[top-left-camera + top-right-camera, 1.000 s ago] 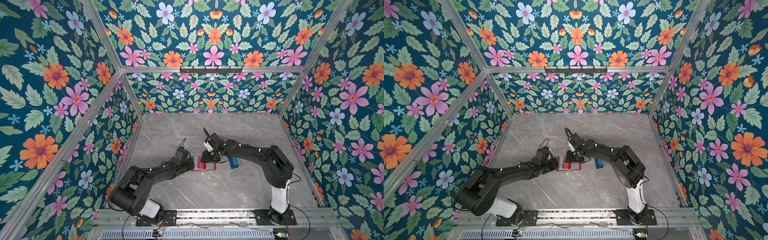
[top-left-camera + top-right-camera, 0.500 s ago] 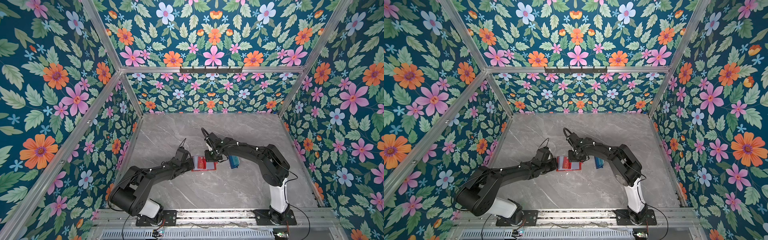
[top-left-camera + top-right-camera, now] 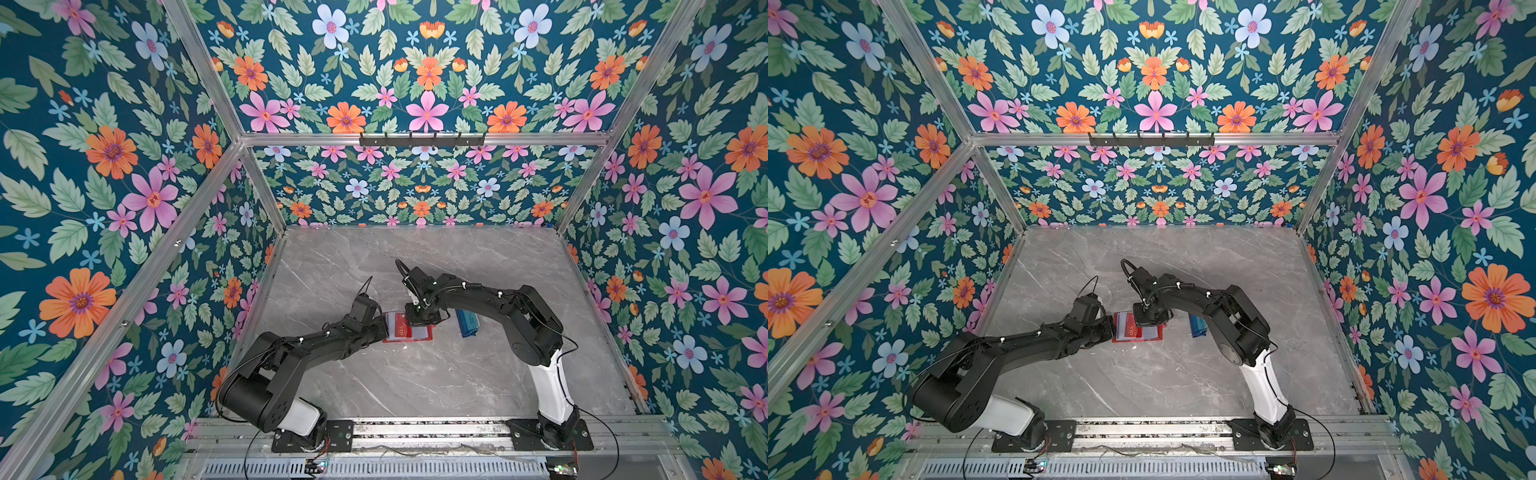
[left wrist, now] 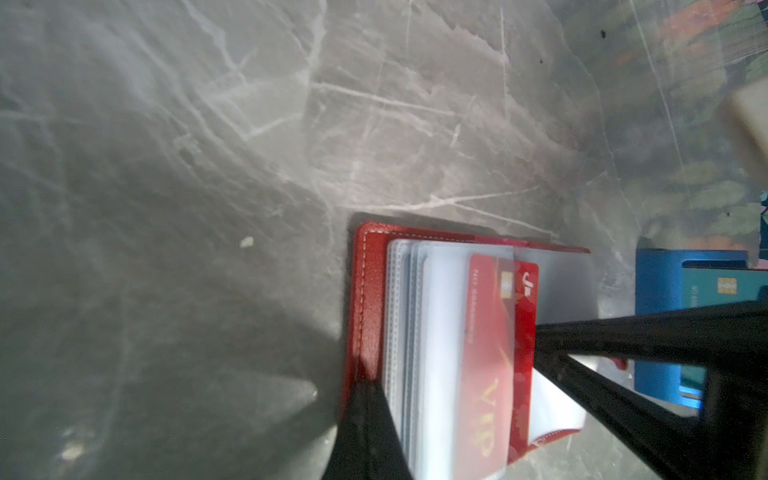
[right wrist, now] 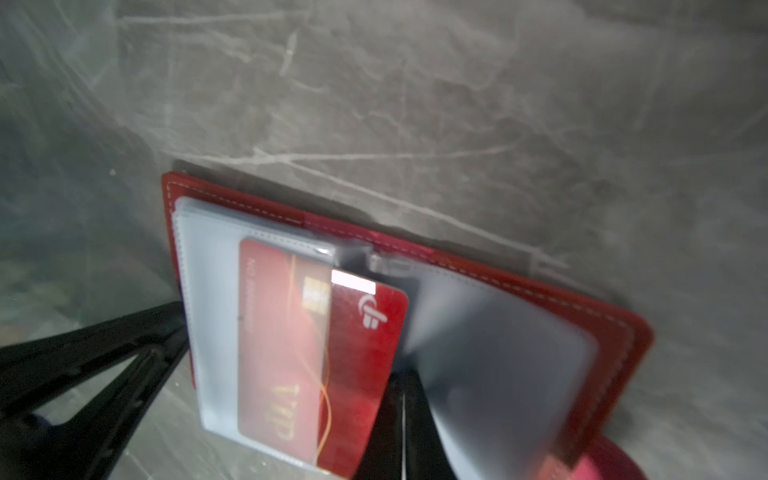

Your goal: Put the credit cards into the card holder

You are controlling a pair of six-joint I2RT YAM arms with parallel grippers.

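While pinning red leather-look card holder (image 4: pixel 365 299) under closed left gripper (image 4: pixel 366 399), push half-sleeved red plastic card (image 5: pixel 361 357) home with near-closed right gripper (image 5: pixel 403 399).

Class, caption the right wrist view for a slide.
Red card partly slid into a clear sleeve of the open red card holder, right gripper at the card's edge.

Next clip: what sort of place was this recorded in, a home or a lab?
Most likely a purpose-built robot test enclosure, not a lived-in room: floral-papered panels sit in an aluminium frame, and the left arm and right arm are bolted to a metal rail beside a marble-look tabletop.
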